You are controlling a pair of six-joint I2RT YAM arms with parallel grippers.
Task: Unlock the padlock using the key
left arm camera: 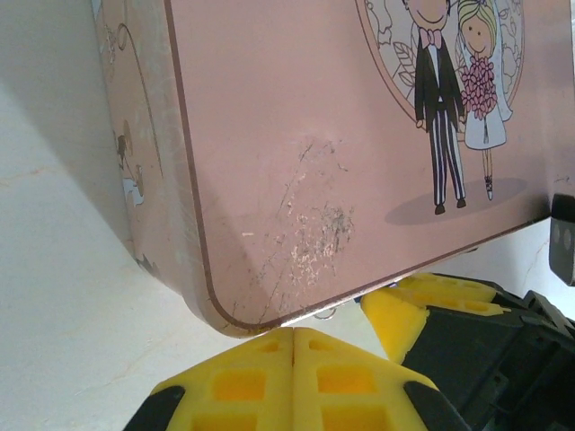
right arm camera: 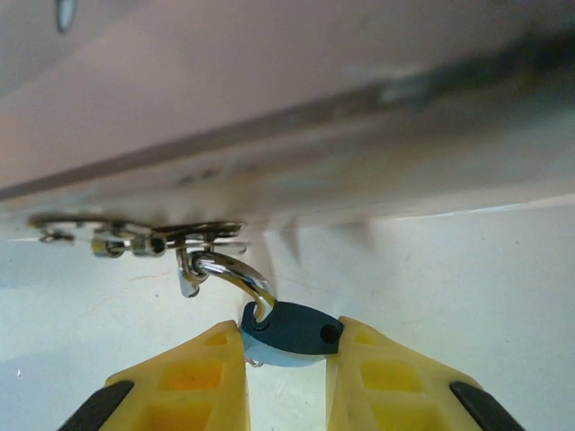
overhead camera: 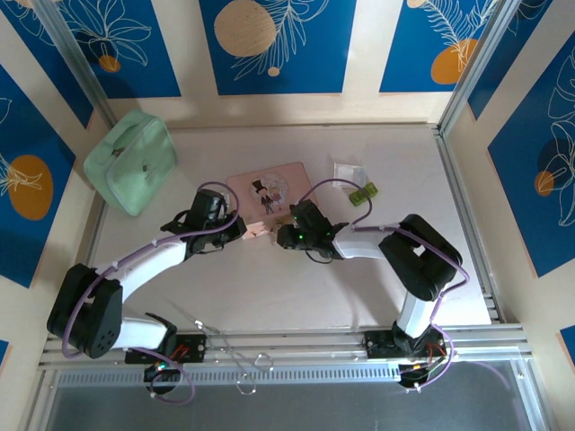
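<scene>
The blue padlock (right arm camera: 292,330) is pinched between my right gripper's (right arm camera: 287,346) yellow fingers (right arm camera: 216,359), just below the front edge of the pink tin box (right arm camera: 269,108). Its silvery shackle (right arm camera: 235,272) hooks through the box's metal clasp (right arm camera: 171,238). One shackle hole on the padlock's top stands empty. My left gripper (left arm camera: 294,337) is shut, fingers pressed flat together, at the near corner of the pink tin box (left arm camera: 296,135), with nothing visible between them. The key is hidden. From above, both grippers meet at the box's front edge, left gripper (overhead camera: 247,232) beside right gripper (overhead camera: 286,226).
A mint green bag (overhead camera: 132,162) lies at the back left. A white packet (overhead camera: 347,171) and a small green object (overhead camera: 363,191) lie right of the tin. The right gripper's yellow fingers (left arm camera: 422,305) show close beside my left one. Metal rails line the table's near edge.
</scene>
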